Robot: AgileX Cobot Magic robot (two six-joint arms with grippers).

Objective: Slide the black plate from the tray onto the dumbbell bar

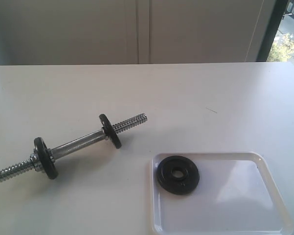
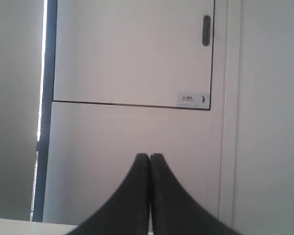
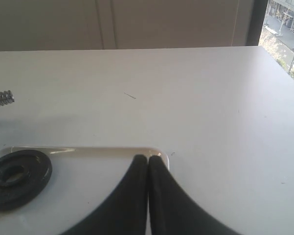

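Lying flat at the left end of the tray (image 1: 235, 196), right of the dumbbell bar (image 1: 78, 145), the black plate (image 1: 178, 174) looks heavy and stiff, best pinched rim-to-hole; left gripper (image 2: 149, 159) and right gripper (image 3: 147, 160) are closed, empty.

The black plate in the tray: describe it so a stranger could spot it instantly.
On the white table, find the white tray at the exterior view's lower right. The black plate lies flat at its left end. Unlike the two discs upright on the chrome bar, it sits loose.
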